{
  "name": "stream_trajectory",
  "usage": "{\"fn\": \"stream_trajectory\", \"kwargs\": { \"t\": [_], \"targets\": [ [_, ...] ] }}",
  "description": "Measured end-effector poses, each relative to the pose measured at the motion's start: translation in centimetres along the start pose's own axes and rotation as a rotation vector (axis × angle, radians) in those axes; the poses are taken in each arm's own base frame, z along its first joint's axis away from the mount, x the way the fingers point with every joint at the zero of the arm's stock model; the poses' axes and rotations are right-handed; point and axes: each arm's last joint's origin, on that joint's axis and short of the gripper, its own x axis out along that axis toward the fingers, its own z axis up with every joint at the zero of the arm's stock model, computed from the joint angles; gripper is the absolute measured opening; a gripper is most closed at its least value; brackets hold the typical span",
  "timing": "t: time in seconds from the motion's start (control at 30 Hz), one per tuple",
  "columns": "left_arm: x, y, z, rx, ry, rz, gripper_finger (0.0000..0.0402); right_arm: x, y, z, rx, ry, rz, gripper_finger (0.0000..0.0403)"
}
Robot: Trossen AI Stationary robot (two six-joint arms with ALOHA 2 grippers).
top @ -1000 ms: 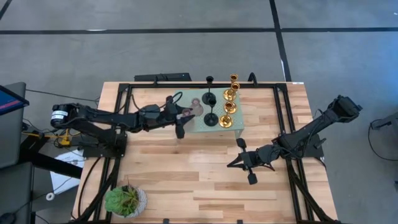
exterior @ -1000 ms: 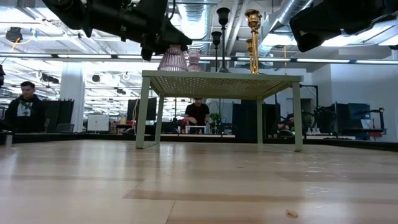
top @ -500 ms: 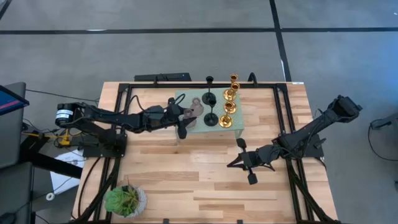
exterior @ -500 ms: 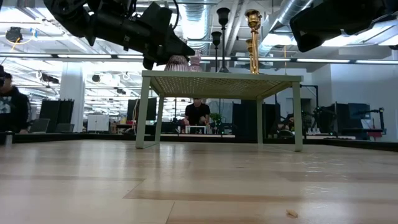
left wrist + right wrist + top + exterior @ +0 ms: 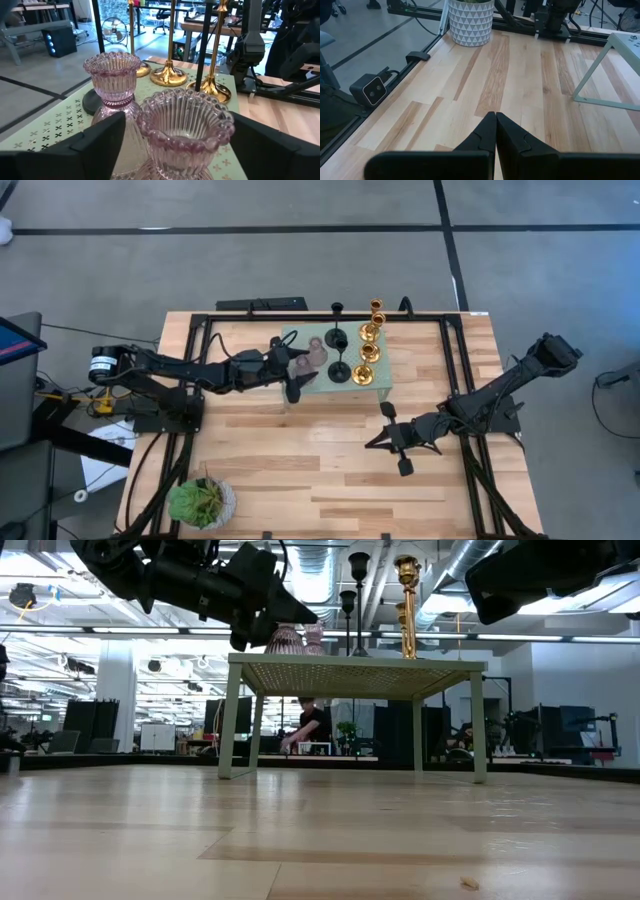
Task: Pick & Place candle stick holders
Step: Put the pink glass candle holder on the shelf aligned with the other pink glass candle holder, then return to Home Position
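Butcher-block table (image 5: 300,450) w/ a black frame, grey floor around; open workshop behind, a person (image 5: 312,728) at a bench far back. Pale green perforated platform (image 5: 382,380) sits at the table's far middle.

Left gripper (image 5: 291,366) is at the platform's near-left corner, fingers spread wide either side of a pink glass holder (image 5: 184,132) standing on the platform; no grip on it. Second pink holder (image 5: 113,82) stands just beyond the first, nearly touching. Past those: two black holders (image 5: 338,338) and three gold ones (image 5: 368,330), upright, packed close.

Risks, as I judge them: fingers sit very near the glass, so any sideways drift on pull-back could clip the rim and tip it off the platform edge, or knock it into its neighbour. Tall slim gold stems would topple easily if bumped.

Right gripper (image 5: 495,135) is shut, empty, held well up over bare wood well apart from the platform. Potted plant (image 5: 203,502) at near-left corner, out of the way.
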Motion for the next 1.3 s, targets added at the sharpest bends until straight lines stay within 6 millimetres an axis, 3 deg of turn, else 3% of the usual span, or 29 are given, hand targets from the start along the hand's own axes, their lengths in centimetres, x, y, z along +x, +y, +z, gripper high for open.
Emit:
{"fn": "stream_trajectory", "kwargs": {
  "t": [0.23, 0.63, 1.13, 1.3],
  "targets": [
    [0.0, 0.0, 0.0, 0.001, 0.000, 0.002, 0.0368, 0.0, 0.0, 0.0, 0.000, 0.000, 0.000, 0.0000],
    [-0.5, 0.1, 0.1, 0.013, 0.043, 0.004, 0.0356, 0.0, 0.0, 0.0, 0.000, 0.001, 0.000, 0.0000],
    [-5.6, 1.4, 2.7, 0.009, 0.116, -0.002, 0.0349, 0.0, 0.0, 0.0, -0.001, 0.003, 0.000, 0.0000],
    [-7.1, 1.4, 2.7, -0.071, 0.183, -0.121, 0.0341, 0.0, 0.0, 0.0, -0.001, 0.004, 0.000, 0.0000]
  ]
}}
